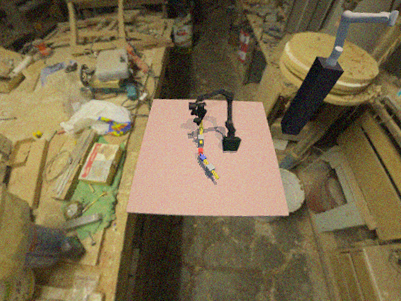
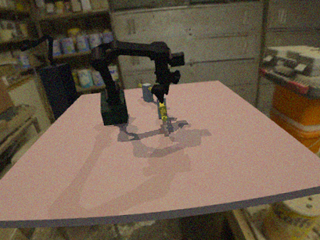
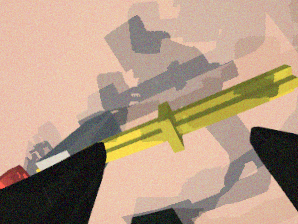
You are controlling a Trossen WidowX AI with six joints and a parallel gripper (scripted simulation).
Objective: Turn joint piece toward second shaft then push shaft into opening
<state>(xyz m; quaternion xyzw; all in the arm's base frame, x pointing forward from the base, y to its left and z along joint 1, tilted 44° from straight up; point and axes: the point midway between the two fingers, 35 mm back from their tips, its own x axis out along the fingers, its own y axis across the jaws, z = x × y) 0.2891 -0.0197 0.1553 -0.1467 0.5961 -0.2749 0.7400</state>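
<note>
The second yellow shaft point(image 1: 201, 126) point(image 2: 163, 111) point(image 3: 135, 136) has a crosspiece and runs out of its grey block point(image 1: 200, 136) point(image 3: 92, 131). The red joint piece point(image 1: 201, 150) point(image 3: 14, 176) is beyond that block, joined to a blue part point(image 1: 202, 156). The first shaft's block point(image 1: 210, 167) point(image 2: 147, 93) stands further along, at an angle. My gripper point(image 1: 199, 120) point(image 2: 161, 100) point(image 3: 178, 141) is open and empty near the second shaft's free end. In the wrist view the shaft and crosspiece show between the fingers; the height gap is unclear. The red piece's opening is hidden.
The parts stand on a pink table top point(image 1: 175, 181) point(image 2: 228, 167) point(image 3: 45, 60). The dark arm base point(image 1: 231, 143) point(image 2: 113, 107) stands beside the blocks. Shadows of the arm fall across the table around the shaft.
</note>
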